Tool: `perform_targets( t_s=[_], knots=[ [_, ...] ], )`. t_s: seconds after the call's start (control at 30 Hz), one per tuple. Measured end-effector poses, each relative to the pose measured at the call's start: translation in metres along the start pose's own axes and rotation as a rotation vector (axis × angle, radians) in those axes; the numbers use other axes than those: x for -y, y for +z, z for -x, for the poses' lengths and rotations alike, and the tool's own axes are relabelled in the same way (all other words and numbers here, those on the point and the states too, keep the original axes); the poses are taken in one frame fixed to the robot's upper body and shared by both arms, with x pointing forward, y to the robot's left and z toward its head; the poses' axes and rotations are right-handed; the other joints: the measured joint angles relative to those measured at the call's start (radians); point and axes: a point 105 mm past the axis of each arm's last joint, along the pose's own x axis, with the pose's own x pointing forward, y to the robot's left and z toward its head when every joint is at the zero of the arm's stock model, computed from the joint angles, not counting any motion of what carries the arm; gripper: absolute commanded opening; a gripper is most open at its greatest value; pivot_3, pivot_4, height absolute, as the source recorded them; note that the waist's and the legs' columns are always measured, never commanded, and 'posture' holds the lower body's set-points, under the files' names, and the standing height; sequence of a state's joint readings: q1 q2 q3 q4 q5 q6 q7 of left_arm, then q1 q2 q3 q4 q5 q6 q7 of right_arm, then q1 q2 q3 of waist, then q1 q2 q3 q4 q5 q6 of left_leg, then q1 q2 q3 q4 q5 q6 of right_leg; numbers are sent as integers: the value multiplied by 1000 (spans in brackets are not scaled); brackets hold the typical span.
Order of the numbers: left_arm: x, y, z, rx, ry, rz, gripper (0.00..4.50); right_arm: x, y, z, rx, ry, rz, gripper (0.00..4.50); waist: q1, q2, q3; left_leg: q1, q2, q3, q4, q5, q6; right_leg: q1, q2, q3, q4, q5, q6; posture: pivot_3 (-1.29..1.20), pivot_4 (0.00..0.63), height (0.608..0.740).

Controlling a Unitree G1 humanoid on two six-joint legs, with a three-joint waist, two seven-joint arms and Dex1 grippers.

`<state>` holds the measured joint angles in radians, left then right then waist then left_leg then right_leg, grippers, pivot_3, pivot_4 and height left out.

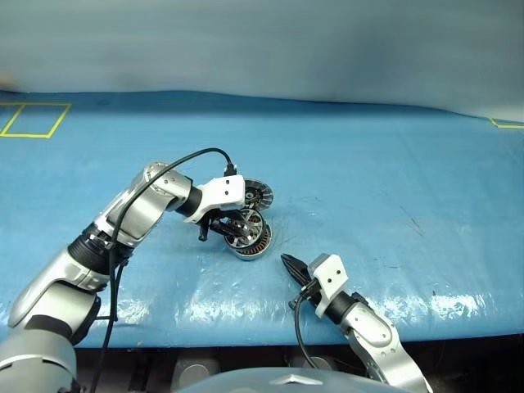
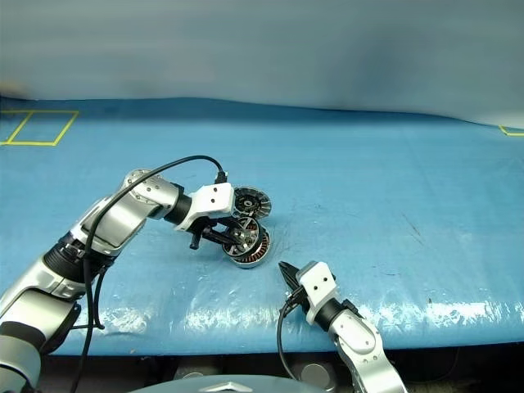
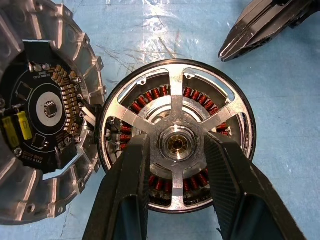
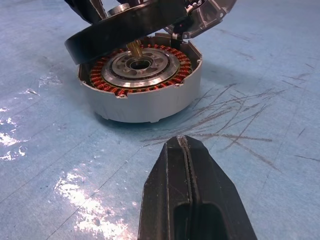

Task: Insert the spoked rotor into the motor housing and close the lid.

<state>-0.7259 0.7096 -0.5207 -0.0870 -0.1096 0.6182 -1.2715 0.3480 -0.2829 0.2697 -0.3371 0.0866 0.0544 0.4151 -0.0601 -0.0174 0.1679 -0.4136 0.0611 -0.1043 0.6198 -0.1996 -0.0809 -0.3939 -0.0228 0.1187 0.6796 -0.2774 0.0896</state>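
Observation:
My left gripper [image 3: 177,143] is shut on the centre hub of the spoked rotor [image 3: 176,95], a black ring with silver spokes. It holds the rotor [image 4: 120,30] tilted just over the motor housing [image 4: 150,102], and a brass shaft reaches down toward the housing's centre. The housing stands on the blue table with its coppery windings showing. The lid [image 1: 259,195] stands open behind it, hinged, with its inner circuit face [image 3: 45,115] in sight. My right gripper [image 1: 286,260] is shut and empty. It rests low, a short way in front of the housing, pointing at it.
The blue table cover [image 1: 368,205] is scratched near the housing. A yellow taped square [image 1: 33,120] lies at the far left and a yellow mark [image 1: 508,124] at the far right. The table's front edge [image 1: 246,332] runs just behind my right wrist.

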Motion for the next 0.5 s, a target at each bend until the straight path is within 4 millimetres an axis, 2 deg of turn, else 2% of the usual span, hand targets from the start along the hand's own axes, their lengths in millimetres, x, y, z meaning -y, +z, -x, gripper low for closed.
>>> perform_targets(
  t_s=[0.4,0.47,0.5],
  knots=[
    [3,-3,5,-54,-49,-57,1306,-3,-2,-2,-2,-3,-20,0,-1,0,0,0,0,0,0,0,0,0,0,0,0,0,0,0,150,740],
    [2,-3,5,-56,-49,-64,2043,-3,-2,-3,-2,-4,-21,0,-1,0,0,0,0,0,0,0,0,0,0,0,0,0,0,0,150,740],
    [2,-4,5,-58,-49,-64,2225,-3,-2,-3,-2,-4,-20,0,-1,0,0,0,0,0,0,0,0,0,0,0,0,0,0,0,150,740]
  ],
)
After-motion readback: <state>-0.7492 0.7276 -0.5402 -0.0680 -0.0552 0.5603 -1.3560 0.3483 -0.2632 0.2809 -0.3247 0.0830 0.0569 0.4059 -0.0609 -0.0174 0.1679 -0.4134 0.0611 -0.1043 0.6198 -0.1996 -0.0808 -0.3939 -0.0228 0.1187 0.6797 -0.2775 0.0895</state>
